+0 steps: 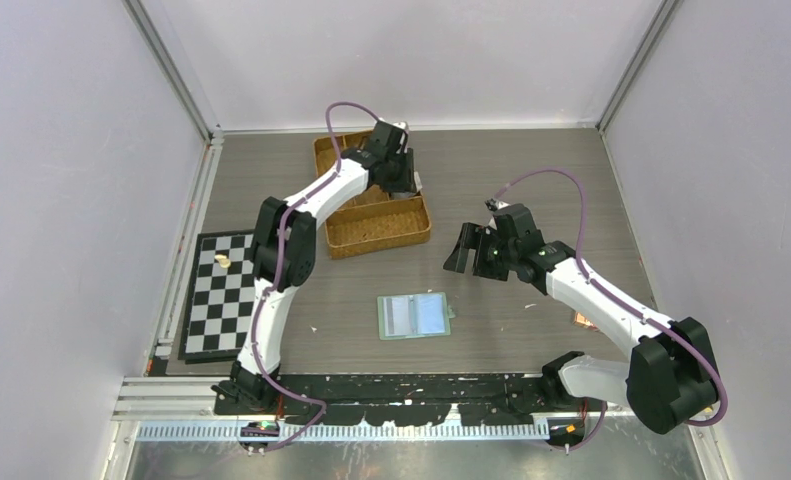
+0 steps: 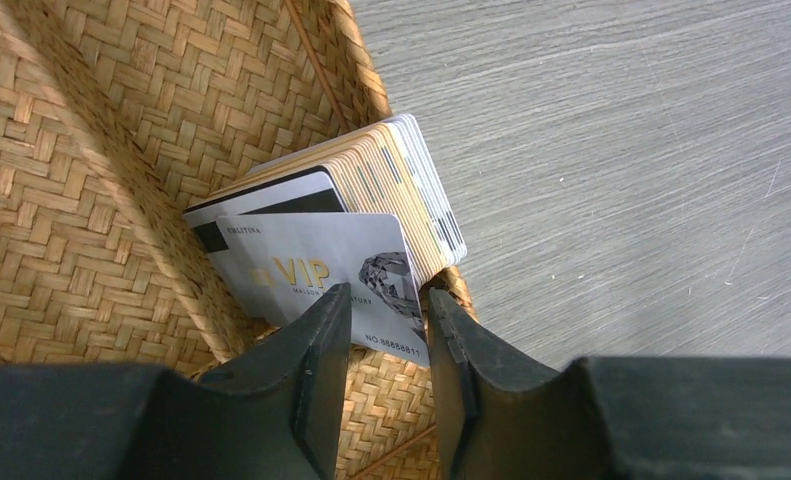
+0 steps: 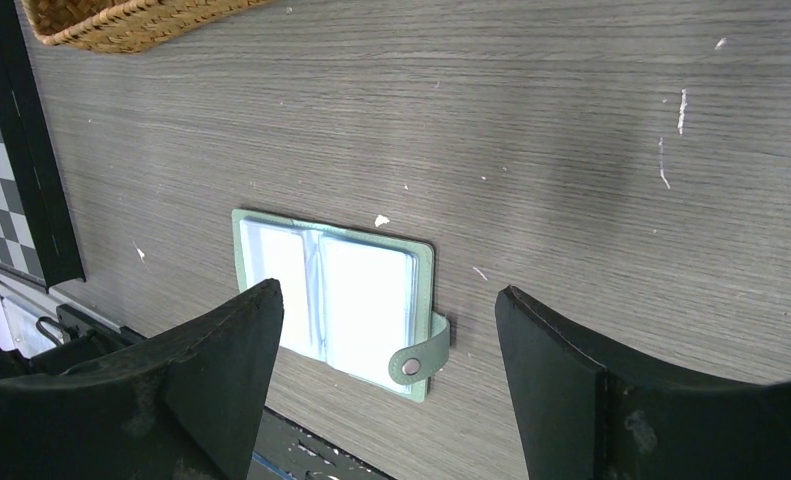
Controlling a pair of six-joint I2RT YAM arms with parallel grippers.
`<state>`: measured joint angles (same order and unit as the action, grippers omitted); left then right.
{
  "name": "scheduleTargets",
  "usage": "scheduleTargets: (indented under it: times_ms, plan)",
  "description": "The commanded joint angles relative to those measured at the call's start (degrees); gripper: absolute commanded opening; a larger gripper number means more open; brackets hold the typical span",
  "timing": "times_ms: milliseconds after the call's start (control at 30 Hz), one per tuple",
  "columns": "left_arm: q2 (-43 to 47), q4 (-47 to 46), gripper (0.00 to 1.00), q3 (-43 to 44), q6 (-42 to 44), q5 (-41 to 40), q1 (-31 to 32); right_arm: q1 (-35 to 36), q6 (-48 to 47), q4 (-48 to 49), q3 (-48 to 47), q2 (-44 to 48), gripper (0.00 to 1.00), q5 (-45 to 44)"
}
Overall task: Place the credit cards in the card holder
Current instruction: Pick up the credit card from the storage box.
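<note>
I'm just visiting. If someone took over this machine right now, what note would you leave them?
Left gripper: partly open, fingers either side of a corner of the front silver card in the basket, not clamped.
Right gripper: wide open, empty, above the wallet lying open on the table.
Done: wallet opened. Left: grip cards, slide them into the wallet.

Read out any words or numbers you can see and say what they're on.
"VIP": front silver card in the woven tray.
"NO 888888": same card's lower edge, last digits unclear.
Its other small print: too small to read.
card holder: no text.
</note>
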<state>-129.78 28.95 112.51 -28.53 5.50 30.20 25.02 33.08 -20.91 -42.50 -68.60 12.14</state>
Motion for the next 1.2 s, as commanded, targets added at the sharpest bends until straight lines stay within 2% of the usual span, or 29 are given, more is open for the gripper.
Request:
scheduleTargets:
  times_ms: [0,400,533,767,867,1067,1167]
  plan:
    - [5.5,-2.9,0.34,-1.6,-0.7,2.1,0.3,-0.1,0.5,1.4,0.0,1.6,0.82,0.8]
    - [9.3,-2.0,0.22,-4.0,-0.1,0.9,0.3,-0.1,1.4,1.2,0.4,2.6,0.81,1.0]
    - [11.2,0.6,0.14,-4.4,1.0,-3.9,0.3,-0.2,1.8,1.2,0.6,3.3,0.81,1.0]
    - [16.3,2.9,0.09,-7.2,5.1,-12.6,0.3,-0.2,2.3,1.0,0.7,4.9,0.81,0.0]
    - [17.9,3.4,0.01,-8.2,6.6,-14.5,0.3,-0.2,2.3,0.9,0.6,5.1,0.81,-0.1]
    - [22.4,5.5,0.0,-10.3,9.1,-16.6,0.2,-0.1,1.8,-0.1,0.1,6.1,0.81,-0.4]
    - [27.4,3.2,0.0,-14.9,10.3,-13.3,0.3,-0.2,-0.2,-1.6,-1.3,8.1,0.8,-0.8]
